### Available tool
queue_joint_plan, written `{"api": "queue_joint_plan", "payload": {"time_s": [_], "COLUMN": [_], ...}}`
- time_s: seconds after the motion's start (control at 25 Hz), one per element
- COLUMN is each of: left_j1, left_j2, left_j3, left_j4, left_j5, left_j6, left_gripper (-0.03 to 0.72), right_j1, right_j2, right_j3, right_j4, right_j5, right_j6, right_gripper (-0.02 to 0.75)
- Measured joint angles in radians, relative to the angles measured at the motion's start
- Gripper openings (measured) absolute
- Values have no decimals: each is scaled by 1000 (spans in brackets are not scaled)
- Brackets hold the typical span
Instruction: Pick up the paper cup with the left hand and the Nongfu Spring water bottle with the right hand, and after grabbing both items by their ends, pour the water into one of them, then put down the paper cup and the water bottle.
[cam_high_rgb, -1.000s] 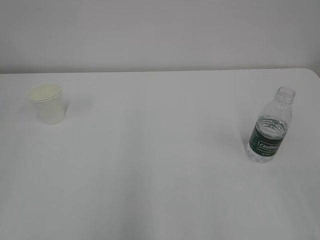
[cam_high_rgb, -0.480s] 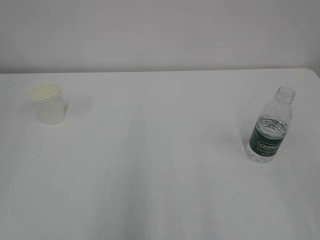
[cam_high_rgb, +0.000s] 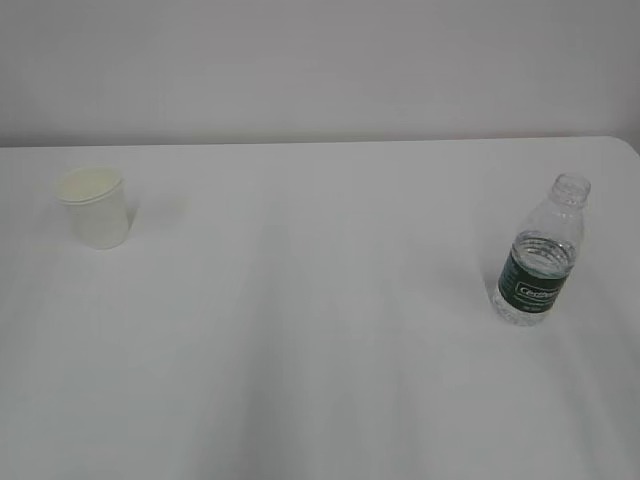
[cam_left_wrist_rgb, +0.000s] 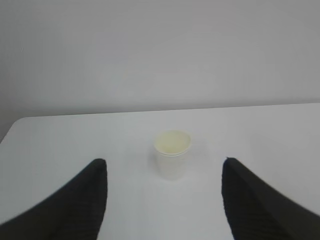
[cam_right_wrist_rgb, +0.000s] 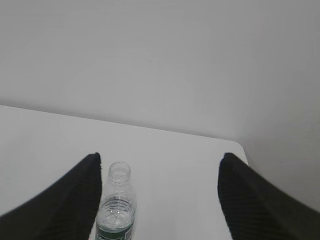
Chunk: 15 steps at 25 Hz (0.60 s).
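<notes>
Nothing shifted on the surface (cam_high_rgb: 320, 360) since a second ago. Paper cup (cam_high_rgb: 96, 206) near far left corner: light, crushable; best gripped gently low. Nongfu Spring water bottle (cam_high_rgb: 540, 252) by right edge: slick, part-full; best held at base. Left tool (cam_left_wrist_rgb: 164, 175) and right tool (cam_right_wrist_rgb: 160, 170) wide open, empty.

one paper cup (cam_high_rgb: 95, 206), one water bottle (cam_high_rgb: 540, 254), one table (cam_high_rgb: 320, 350), two tools

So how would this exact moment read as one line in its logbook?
phase: approach | paper cup: upright, untouched | water bottle: upright, capless, untouched | left gripper: jaws open | right gripper: jaws open
</notes>
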Motion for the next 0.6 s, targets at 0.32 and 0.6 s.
{"api": "queue_joint_plan", "payload": {"time_s": [0.32, 0.6], "left_j1": [0, 0], "left_j2": [75, 156], "left_j3": [0, 0], "left_j4": [2, 8], "left_j5": [-92, -147], "left_j6": [0, 0], "left_gripper": [507, 503], "right_j1": [0, 0], "right_j2": [103, 172], "right_j3": [0, 5], "right_j4": [0, 0], "right_j5": [-88, -182], "right_j6": [0, 0], "right_gripper": [554, 542]}}
